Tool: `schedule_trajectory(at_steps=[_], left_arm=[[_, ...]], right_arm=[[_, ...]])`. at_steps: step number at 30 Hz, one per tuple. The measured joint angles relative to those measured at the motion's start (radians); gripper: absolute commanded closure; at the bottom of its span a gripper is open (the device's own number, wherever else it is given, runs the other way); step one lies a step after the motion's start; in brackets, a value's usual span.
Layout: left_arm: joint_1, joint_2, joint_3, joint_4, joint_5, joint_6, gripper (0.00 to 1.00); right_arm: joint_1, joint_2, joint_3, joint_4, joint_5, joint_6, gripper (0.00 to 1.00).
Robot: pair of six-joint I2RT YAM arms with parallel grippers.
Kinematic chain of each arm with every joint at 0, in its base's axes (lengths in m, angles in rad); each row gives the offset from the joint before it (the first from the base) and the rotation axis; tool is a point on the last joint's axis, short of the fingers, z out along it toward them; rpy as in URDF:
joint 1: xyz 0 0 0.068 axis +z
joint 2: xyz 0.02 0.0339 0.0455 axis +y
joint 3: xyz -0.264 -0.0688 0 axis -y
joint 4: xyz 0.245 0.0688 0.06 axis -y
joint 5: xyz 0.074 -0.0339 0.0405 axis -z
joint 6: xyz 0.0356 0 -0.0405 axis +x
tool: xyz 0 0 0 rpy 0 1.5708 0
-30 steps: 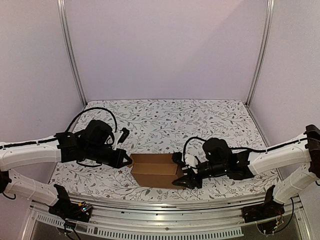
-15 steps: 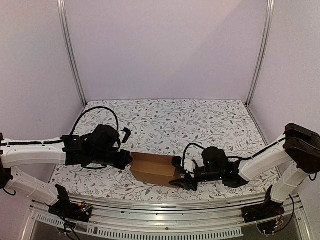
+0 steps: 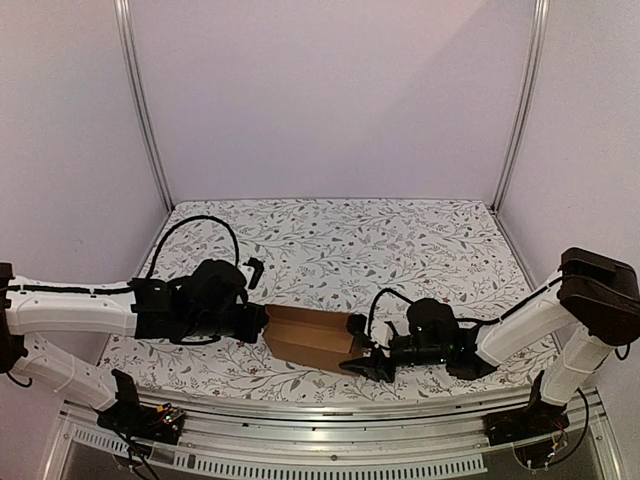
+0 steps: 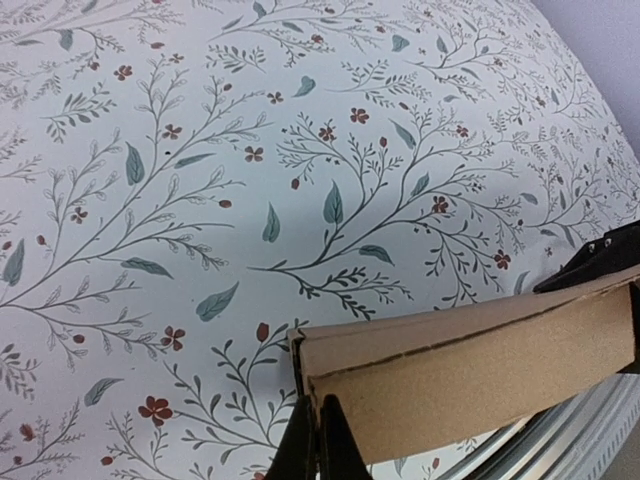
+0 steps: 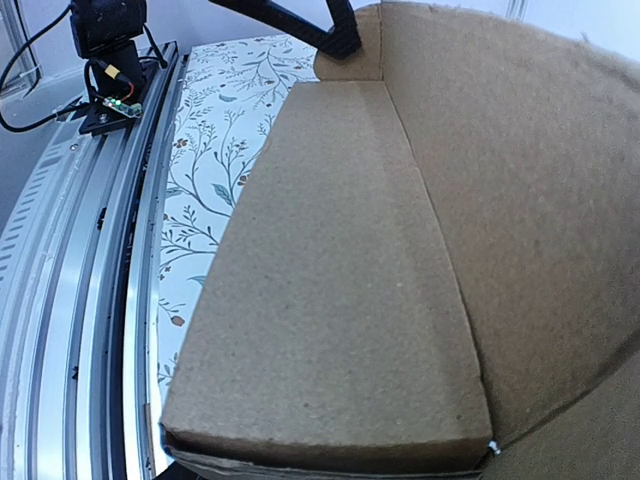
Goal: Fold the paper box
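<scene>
Nearest me is the aluminium rail (image 3: pixel 320 405), running along the front edge of the surface (image 3: pixel 330 240).

Just past the rail lies the paper box (image 3: pixel 310 340). It is plain brown cardboard, partly formed, with its long axis left to right. It sits close to the front edge, about midway between my arms, with one of my hands at each end.

Left hand (image 3: pixel 258 322): low, extended from the left, at the box's left end. Its fingers (image 4: pixel 335 450) are together, pinched on the upright cardboard edge at that corner. The wrist view shows the edge running down between them.

Right hand (image 3: pixel 358 345): low, extended from the right. One finger lies at the far side of the box's right end and the other at the near side, so they stand apart with the end between them. Whether they press on the cardboard I cannot tell, because the box fills the wrist view and hides both fingers.

Right wrist view, looking along the box: a long flat panel, with a raised wall to its right and a crease where they meet. My left hand's black fingertip shows at the far end.

Farther back the surface carries a floral print. A black cable (image 3: pixel 190 225) loops up over my left forearm. Beyond are plain pale walls (image 3: pixel 330 90) and metal corner posts (image 3: pixel 140 100).
</scene>
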Motion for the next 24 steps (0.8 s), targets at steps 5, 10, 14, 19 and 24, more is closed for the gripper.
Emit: schedule_trajectory(at_steps=[5, 10, 14, 19, 24], left_arm=[[-0.026, -0.007, -0.027, 0.019, -0.029, -0.011, 1.0], [-0.043, -0.006, -0.037, 0.018, -0.044, -0.017, 1.0], [-0.052, -0.006, -0.041, 0.017, -0.057, -0.019, 1.0], [-0.055, -0.006, -0.042, 0.016, -0.064, -0.022, 1.0], [-0.075, -0.006, -0.041, 0.013, -0.045, -0.037, 1.0]], right_arm=[[0.0, 0.005, -0.005, 0.014, 0.0, 0.001, 0.86], [0.0, 0.01, -0.008, 0.026, 0.002, 0.004, 0.75], [0.0, 0.011, -0.008, 0.029, 0.004, 0.008, 0.56], [0.003, 0.008, -0.008, 0.027, 0.008, 0.023, 0.43], [-0.001, -0.046, -0.008, -0.011, 0.055, 0.058, 0.3]])
